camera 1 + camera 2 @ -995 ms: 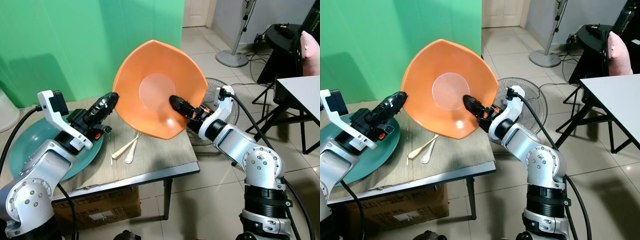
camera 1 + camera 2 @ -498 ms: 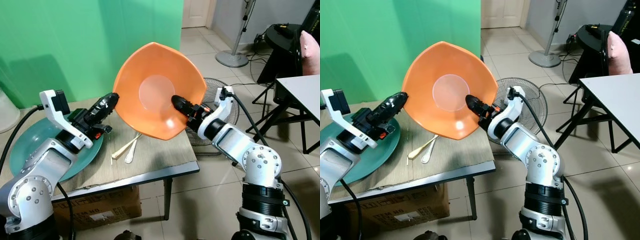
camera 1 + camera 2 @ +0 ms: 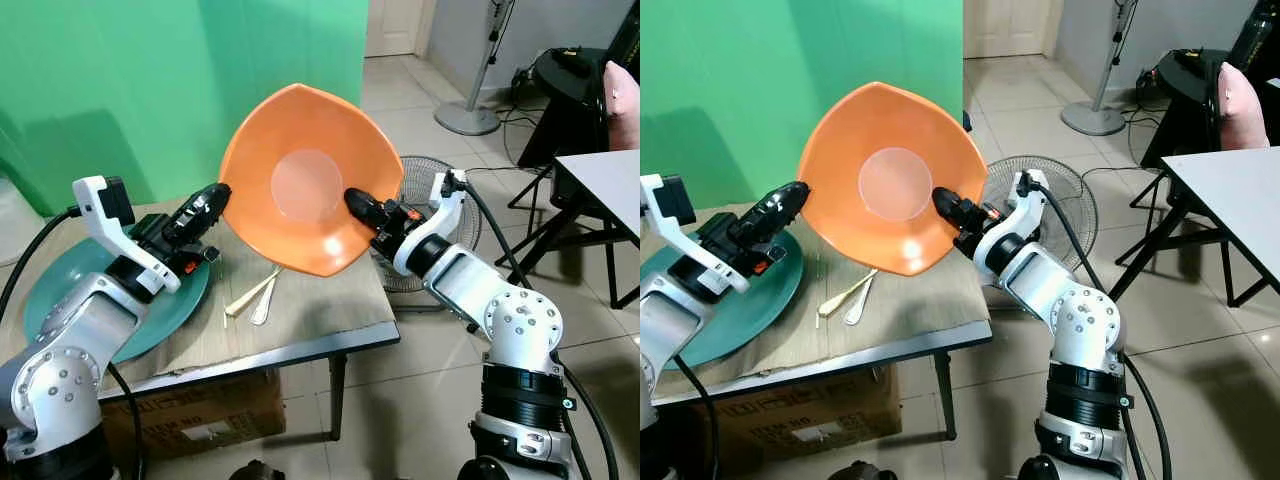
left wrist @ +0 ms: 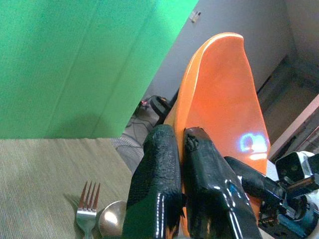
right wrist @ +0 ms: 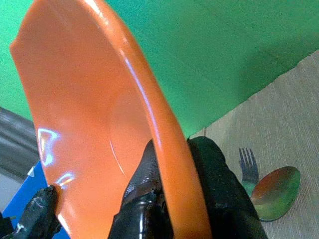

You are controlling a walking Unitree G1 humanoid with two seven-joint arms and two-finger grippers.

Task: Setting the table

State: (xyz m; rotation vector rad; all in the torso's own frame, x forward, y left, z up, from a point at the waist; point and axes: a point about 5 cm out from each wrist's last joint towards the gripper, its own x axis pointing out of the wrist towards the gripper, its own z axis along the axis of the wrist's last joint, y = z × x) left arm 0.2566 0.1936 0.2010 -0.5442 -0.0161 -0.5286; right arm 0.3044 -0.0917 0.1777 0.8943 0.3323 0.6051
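Both grippers pinched orange bowl [image 3: 305, 180] rim mid-air over table [image 3: 310, 320]: left gripper [image 3: 213, 199], right gripper [image 3: 360, 206]. Bowl tilted; should've levelled it, lowered slow near fork [image 4: 86, 206] & spoon [image 4: 110, 225].

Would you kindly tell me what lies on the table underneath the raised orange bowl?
Under the orange bowl, a fork and spoon lie on the table; the bowl hides their far ends.
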